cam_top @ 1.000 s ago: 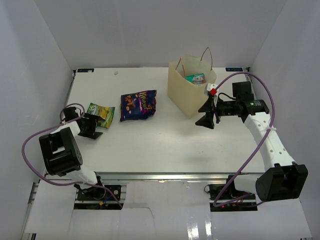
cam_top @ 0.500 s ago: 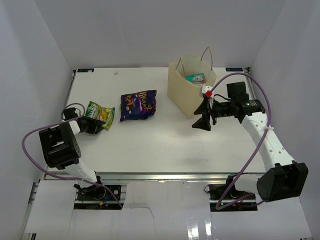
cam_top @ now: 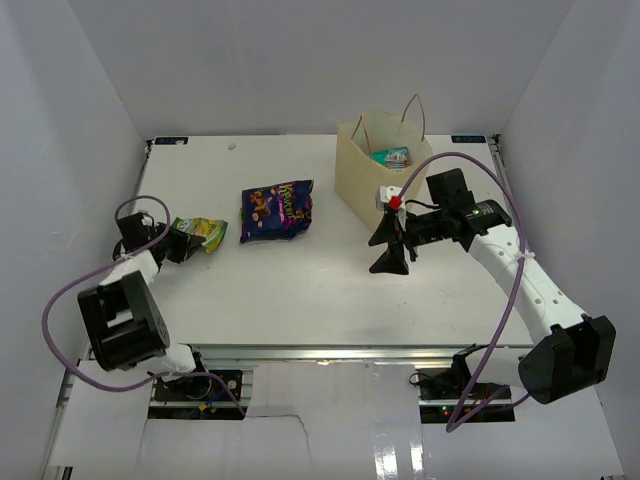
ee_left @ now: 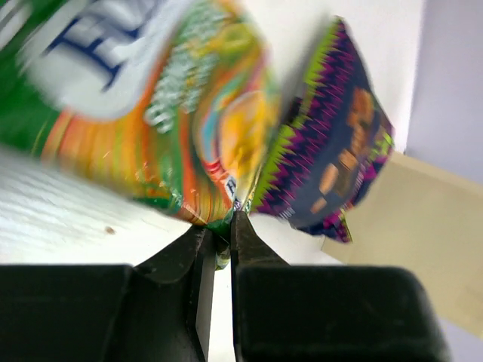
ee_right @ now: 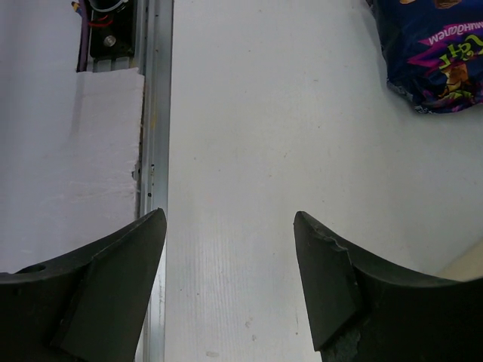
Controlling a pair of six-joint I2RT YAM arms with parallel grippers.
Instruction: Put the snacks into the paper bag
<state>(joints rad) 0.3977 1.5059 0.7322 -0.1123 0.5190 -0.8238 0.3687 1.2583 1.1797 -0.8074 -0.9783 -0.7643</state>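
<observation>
Table: flat white matte tabletop [cam_top: 300, 290], faintly specked in the right wrist view.
Walls: plain white panels [cam_top: 300, 60] closing in the back and both sides.
Rail: silver aluminium rail [cam_top: 330, 352] along the table's near edge.
Sheet: white flat sheet [cam_top: 180, 440] just below the rail.
Mark: small pale speck [cam_top: 232, 146] near the far edge.

We see a crinkly green-yellow foil packet [ee_left: 143, 113] swirled with orange, with a white patch bearing blue lettering. The crinkly purple foil packet [ee_left: 332, 151] has a lime-green zigzag border and brown snack pictures on dark purple, with pale lettering. The upright paper bag [cam_top: 365, 190] is plain tan, and the small foil packet [cam_top: 392, 156] in it is teal. The left gripper [ee_left: 217, 241] and right gripper [ee_right: 230, 219] are both black. The flat table [cam_top: 300, 290] is white.
</observation>
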